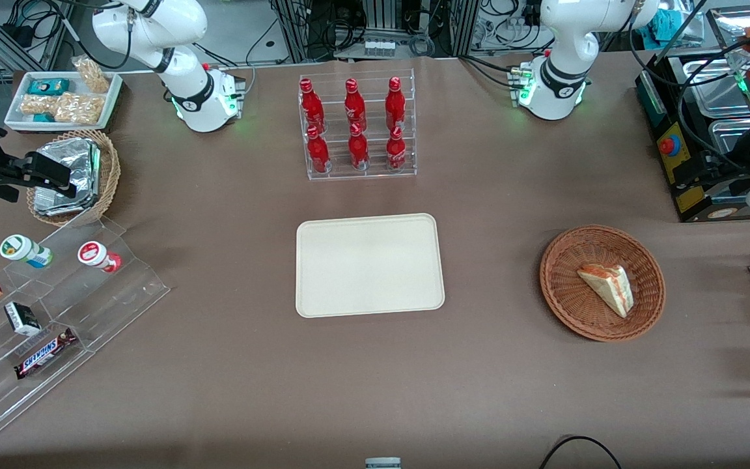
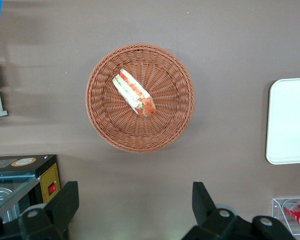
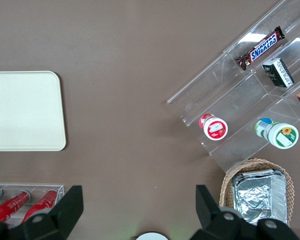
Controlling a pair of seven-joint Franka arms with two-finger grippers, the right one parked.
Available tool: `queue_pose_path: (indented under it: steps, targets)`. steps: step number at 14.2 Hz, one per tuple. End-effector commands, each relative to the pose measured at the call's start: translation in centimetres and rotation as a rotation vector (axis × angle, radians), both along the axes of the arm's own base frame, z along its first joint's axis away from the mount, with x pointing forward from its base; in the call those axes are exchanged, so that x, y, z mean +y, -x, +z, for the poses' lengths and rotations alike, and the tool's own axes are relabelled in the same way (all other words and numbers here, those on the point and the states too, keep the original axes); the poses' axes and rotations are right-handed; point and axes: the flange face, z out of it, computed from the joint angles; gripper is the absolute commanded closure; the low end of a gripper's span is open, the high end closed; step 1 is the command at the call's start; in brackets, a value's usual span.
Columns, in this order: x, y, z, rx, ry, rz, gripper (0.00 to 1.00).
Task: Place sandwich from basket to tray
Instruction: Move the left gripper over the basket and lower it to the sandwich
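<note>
Sandwich (image 2: 134, 93) lay in the basket (image 2: 176, 122), well apart from the tray (image 2: 290, 125); gripper (image 2: 135, 200), partly cropped, hung above, wide open, holding nothing

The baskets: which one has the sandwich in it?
The shallow reddish-brown basket toward the working arm's end holds the sandwich. The deeper tan basket holds foil packets instead. The open gripper hangs above the table beside the reddish-brown one.

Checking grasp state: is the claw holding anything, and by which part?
Nothing held. The claw is open, high above the table, short of the basket; the sandwich lies untouched in it.
</note>
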Motion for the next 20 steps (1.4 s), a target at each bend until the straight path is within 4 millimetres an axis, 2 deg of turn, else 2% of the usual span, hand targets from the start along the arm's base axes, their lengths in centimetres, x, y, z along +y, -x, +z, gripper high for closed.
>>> queue_pose_path:
  steps: [1, 9, 13, 16, 18, 20]
  targets:
    - [-0.2, -0.1, 0.4, -0.004, -0.012, -0.009, 0.00]
    - [-0.2, -0.1, 0.2, 0.003, -0.013, -0.007, 0.00]
    - [-0.2, -0.2, -0.6, 0.018, -0.018, -0.008, 0.00]
    - [-0.1, -0.3, -3.0, 0.059, -0.019, -0.008, 0.00]
    - [0.0, -1.3, -6.8, 0.096, -0.026, -0.008, 0.00]
    - [0.0, -1.4, -12.3, 0.061, -0.026, -0.010, 0.00]
